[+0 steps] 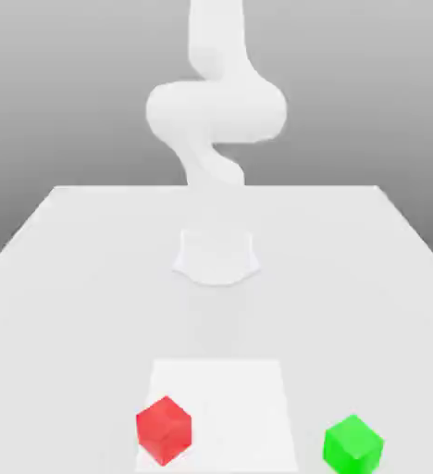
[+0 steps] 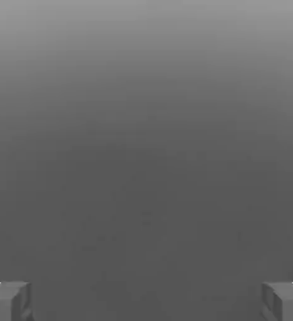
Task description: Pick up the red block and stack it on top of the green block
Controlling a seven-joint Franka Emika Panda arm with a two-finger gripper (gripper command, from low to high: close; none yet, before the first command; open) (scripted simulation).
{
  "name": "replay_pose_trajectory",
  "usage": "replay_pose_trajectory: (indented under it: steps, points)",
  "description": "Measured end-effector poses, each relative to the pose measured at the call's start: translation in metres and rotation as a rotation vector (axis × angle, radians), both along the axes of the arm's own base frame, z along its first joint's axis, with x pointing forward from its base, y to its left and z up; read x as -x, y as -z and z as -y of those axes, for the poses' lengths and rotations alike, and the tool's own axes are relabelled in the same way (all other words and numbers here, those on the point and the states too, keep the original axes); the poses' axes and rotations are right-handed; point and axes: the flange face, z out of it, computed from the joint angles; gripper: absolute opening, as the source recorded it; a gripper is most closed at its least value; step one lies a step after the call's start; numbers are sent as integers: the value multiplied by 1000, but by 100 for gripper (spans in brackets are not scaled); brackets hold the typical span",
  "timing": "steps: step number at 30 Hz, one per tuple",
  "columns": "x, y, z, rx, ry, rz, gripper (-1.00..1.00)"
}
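Note:
The red block [image 1: 164,430] sits on the table near the front edge, on the exterior view's left. The green block [image 1: 353,442] rests on the table well apart from it, toward the exterior view's right. Both stand alone, nothing touching them. In the hand view my gripper [image 2: 146,302] is open: its two grey fingertips [image 2: 9,301] stand far apart, with only plain grey background between them. The white arm [image 1: 216,111] rises at the far side of the table, far from both blocks.
The arm's base [image 1: 216,255] sits mid-table on the pale grey table [image 1: 63,305]. A lighter square patch [image 1: 234,393] lies on the surface under the red block.

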Motion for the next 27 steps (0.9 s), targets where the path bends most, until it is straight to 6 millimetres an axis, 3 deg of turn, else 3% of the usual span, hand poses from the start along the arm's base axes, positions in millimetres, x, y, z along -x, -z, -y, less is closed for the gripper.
replay_pose_trajectory:
  steps: [6, 12, 17, 23, 27]
  points:
    - [-66, 108, 16, -49, 175, -176, 0]
    - [-101, 224, 37, -111, 342, -341, 0]
    - [-106, 322, 55, -176, 480, -475, 0]
    - [-87, 433, 64, -271, 639, -635, 0]
    - [-81, 490, 65, -298, 678, -674, 0]
